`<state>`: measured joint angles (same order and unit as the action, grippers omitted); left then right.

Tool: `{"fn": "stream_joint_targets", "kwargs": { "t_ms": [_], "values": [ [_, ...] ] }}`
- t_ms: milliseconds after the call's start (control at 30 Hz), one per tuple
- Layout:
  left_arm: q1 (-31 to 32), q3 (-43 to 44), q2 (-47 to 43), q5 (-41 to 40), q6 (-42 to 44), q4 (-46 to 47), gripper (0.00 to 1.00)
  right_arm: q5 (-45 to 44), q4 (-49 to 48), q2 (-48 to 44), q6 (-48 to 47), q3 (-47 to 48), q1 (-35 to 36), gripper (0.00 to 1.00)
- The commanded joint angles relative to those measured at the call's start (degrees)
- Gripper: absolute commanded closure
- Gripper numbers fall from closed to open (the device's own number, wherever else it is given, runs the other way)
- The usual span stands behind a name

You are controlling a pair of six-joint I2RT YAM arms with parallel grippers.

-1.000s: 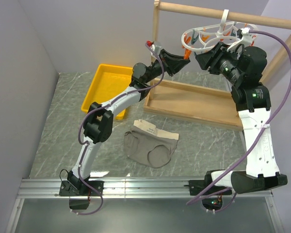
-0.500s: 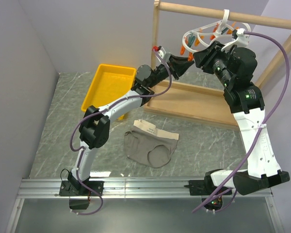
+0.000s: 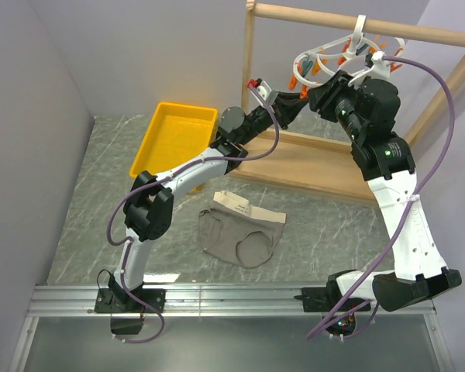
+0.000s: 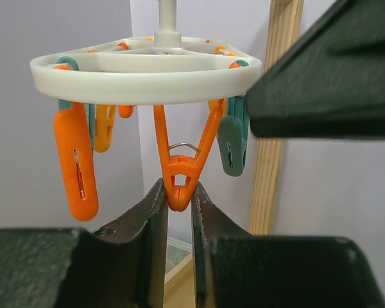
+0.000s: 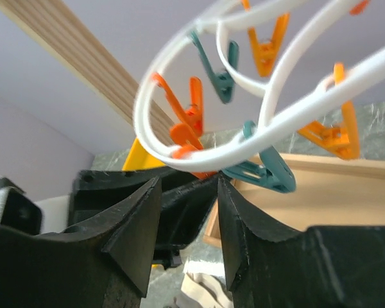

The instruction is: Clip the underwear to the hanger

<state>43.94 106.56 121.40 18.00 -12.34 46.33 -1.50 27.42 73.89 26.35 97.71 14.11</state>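
Left hand (image 4: 178, 187) raised, clamped on orange clothespin (image 4: 179, 168), right hand (image 5: 188, 185) under hanger (image 4: 147, 72) ring, grip unclear.

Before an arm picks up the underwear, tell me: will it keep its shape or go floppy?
Probably floppy: the underwear lies flat and creased on the table, so it would likely droop from wherever it is pinched. The fabric looks thin, so it is probably light. The waistband looks slightly thicker and may give a firmer grip.
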Motion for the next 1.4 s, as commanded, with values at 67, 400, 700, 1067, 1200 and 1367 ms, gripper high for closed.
{"fn": "stream_joint_targets", "kwargs": {
  "t_ms": [67, 400, 700, 1067, 1200, 1367],
  "values": [
    [0.53, -1.27, -3.98, -1.39, 2.06, 1.66, 1.00, -0.08, -2.02, -2.87, 0.20, -3.40, 0.92, 0.52],
    [1.50, -2.50, -4.77, -2.00, 5.21, 1.84, 1.00, -3.25, -5.10, -2.35, 1.60, -4.02, 1.18, 0.53],
    [3.25, -3.47, -5.21, -3.58, 9.96, 1.57, 1.00, -5.53, -5.53, -1.03, 3.18, -4.11, 1.10, 0.62],
    [5.63, -8.21, -7.59, -4.29, 19.89, 5.00, 1.00, -7.46, -4.92, 0.29, 3.27, -2.88, 1.18, 0.71],
    [6.07, -8.04, -7.59, -4.64, 21.13, 5.00, 1.00, -7.91, -4.04, 0.12, 3.27, -3.05, 1.18, 0.71],
    [6.42, -8.48, -7.59, -4.64, 22.18, 5.35, 1.00, -7.91, -4.39, -0.15, 2.92, -3.93, 1.27, 0.74]
  ]
}}
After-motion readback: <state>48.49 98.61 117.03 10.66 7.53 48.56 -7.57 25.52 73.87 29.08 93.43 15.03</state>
